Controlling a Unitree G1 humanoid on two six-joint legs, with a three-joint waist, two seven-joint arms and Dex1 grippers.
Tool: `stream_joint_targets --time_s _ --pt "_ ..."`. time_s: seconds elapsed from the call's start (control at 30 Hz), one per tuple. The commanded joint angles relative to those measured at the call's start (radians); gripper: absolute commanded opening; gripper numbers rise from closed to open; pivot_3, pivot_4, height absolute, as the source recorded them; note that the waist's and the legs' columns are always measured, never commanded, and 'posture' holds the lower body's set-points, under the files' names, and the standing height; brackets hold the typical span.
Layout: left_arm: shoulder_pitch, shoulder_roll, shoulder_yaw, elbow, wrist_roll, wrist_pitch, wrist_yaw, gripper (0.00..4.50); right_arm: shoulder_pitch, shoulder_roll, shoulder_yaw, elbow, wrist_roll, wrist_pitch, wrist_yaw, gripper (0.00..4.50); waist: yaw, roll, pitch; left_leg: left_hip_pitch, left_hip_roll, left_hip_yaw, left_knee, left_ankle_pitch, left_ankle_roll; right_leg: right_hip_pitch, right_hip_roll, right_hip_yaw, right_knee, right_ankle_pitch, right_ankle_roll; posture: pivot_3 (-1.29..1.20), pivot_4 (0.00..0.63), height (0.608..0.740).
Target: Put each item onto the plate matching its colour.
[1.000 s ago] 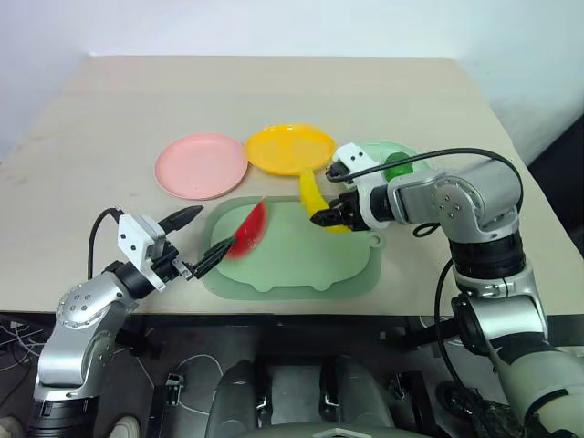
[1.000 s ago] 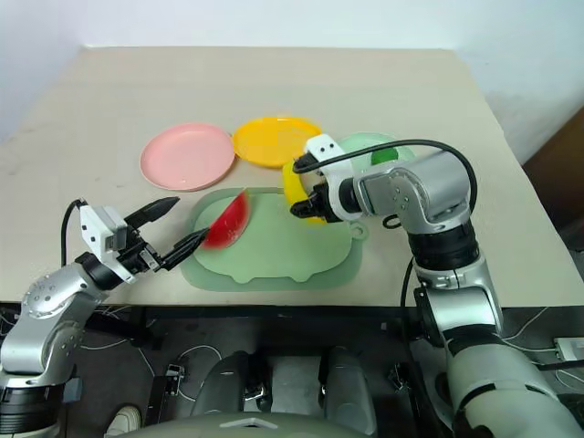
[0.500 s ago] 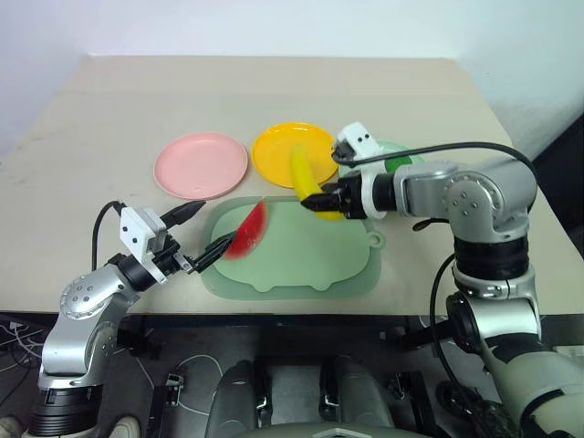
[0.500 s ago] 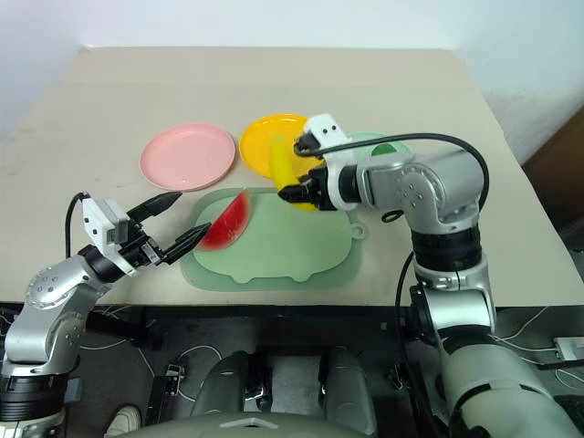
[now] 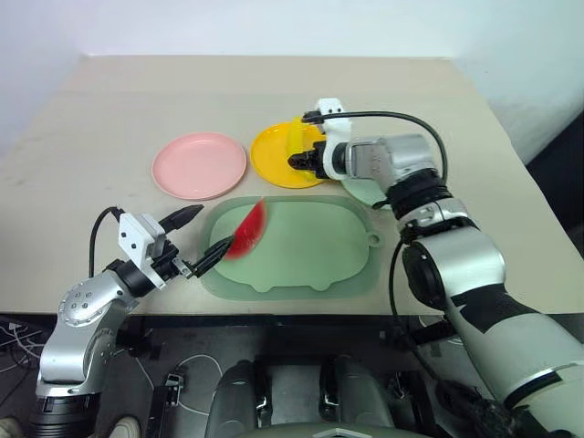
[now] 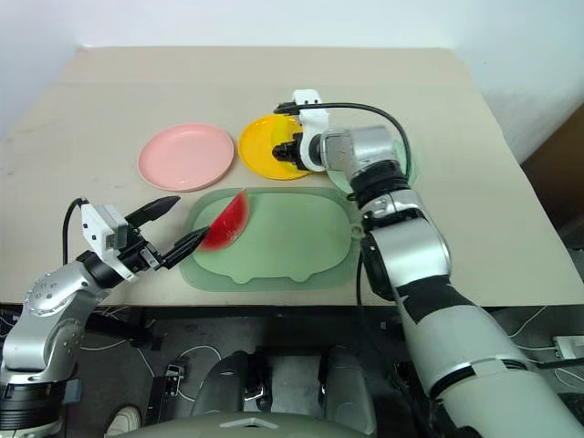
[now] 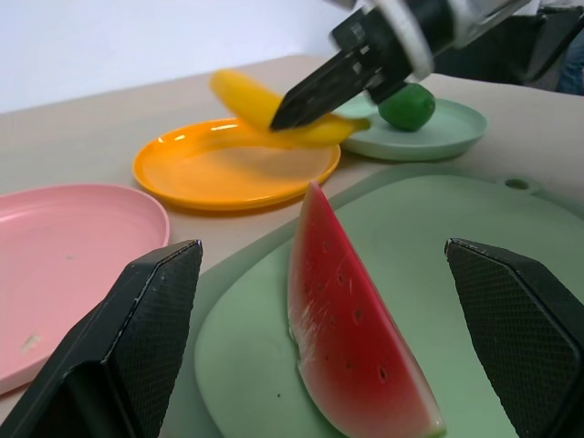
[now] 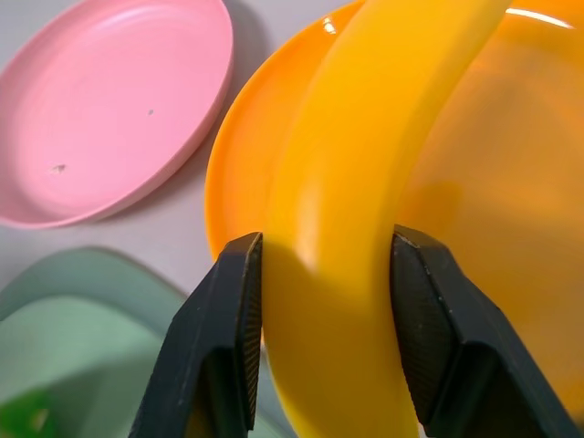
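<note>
Head stereo pair: high, angled down over whole counter (image 5: 109, 109). Left wrist camera: low, near, facing yellow plate (image 7: 233, 169). Right wrist camera: close above same plate. All views share it.

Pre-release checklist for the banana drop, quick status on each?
1. Right gripper shut on banana: ok.
2. Banana over yellow plate: ok.
3. Banana touching the plate: cannot tell.
4. Yellow plate free of other items: ok.
5. Left gripper open, apart from the drop spot: ok.
6. Watermelon wedge on pink plate: not ok, it lies on the green tray.
</note>
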Motion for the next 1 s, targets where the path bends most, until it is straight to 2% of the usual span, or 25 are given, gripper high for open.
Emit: stream_joint_targets --time_s 0.03,0.1,0.37,0.4,0.57,0.67,0.7,0.8,0.9,1.0 --pt "0.014 0.001 0.019 -0.050 0.002 -0.007 0.016 4.50 -0.053 0.025 -0.027 0.086 -0.050 -0.125 -0.033 1.63 0.000 0.000 0.000 0.000 0.000 0.000 0.000 0.000 0.000 0.000 0.000 0.000 0.000 0.000 0.000 0.00 0.150 0.695" --pt "0.027 0.003 0.026 -0.060 -0.001 -0.007 0.022 4.50 -0.063 0.035 -0.033 0.112 -0.068 -0.158 -0.033 1.63 -0.001 0.000 0.000 0.000 0.000 0.000 0.000 0.000 0.000 0.000 0.000 0.000 0.000 0.000 0.000 0.00 0.150 0.695" --pt "0.058 0.004 0.035 -0.084 -0.009 -0.007 0.040 4.50 -0.094 0.037 -0.085 0.128 -0.093 -0.219 -0.018 4.30 -0.001 0.000 0.000 0.000 0.000 -0.003 0.000 0.000 0.000 0.000 0.000 0.000 0.001 0.000 0.000 0.00 0.150 0.695" --pt "0.058 0.005 0.035 -0.085 -0.009 -0.007 0.042 4.50 -0.097 0.032 -0.089 0.120 -0.093 -0.217 0.000 4.48 -0.001 0.000 0.000 0.000 0.000 -0.003 0.000 0.000 0.000 0.000 0.000 0.000 0.001 0.000 0.000 0.00 0.150 0.695" --pt "0.048 0.010 0.039 -0.105 -0.014 0.014 0.069 4.50 -0.051 0.003 -0.074 -0.016 -0.091 -0.202 0.138 4.48 0.000 0.000 0.000 0.000 0.000 -0.003 0.000 0.000 0.000 0.000 0.000 0.000 0.001 0.000 0.000 0.00 0.150 0.695" --pt "0.040 0.014 0.042 -0.126 -0.024 0.040 0.089 4.50 0.055 -0.015 -0.063 -0.252 -0.061 -0.098 0.197 4.48 0.003 0.000 0.000 0.000 0.000 -0.004 0.000 0.000 0.000 0.000 0.000 0.000 0.000 0.000 0.000 0.00 0.150 0.695" --pt "0.030 0.016 0.043 -0.140 -0.033 0.065 0.105 4.50 0.122 -0.027 -0.049 -0.389 -0.046 -0.032 0.213 4.48 0.003 0.000 0.000 0.000 0.000 -0.004 0.001 0.000 0.000 0.001 0.000 0.000 0.000 0.000 0.000 0.00 0.150 0.695" --pt "-0.001 0.038 0.041 -0.192 -0.081 0.189 0.157 4.50 0.295 -0.060 -0.010 -0.739 -0.012 0.125 0.227 4.48 0.007 0.000 0.000 0.000 0.000 -0.006 0.001 0.000 0.000 0.002 0.000 -0.001 0.001 0.000 0.000 0.00 0.150 0.695" --pt "-0.059 0.054 0.043 -0.250 -0.156 0.343 0.248 4.50 0.419 -0.075 -0.002 -0.989 0.029 0.267 0.198 4.48 0.004 0.000 0.000 0.000 0.000 -0.006 0.001 0.000 0.000 0.002 -0.001 -0.001 0.001 0.000 0.000 0.00 0.150 0.695" --pt "-0.141 0.075 0.012 -0.278 -0.173 0.476 0.321 4.50 0.514 -0.095 -0.012 -1.185 0.076 0.390 0.177 4.48 0.005 0.000 0.000 0.001 0.000 -0.007 0.001 0.000 -0.001 0.002 0.000 -0.001 0.002 0.000 0.000 0.00 0.150 0.695"
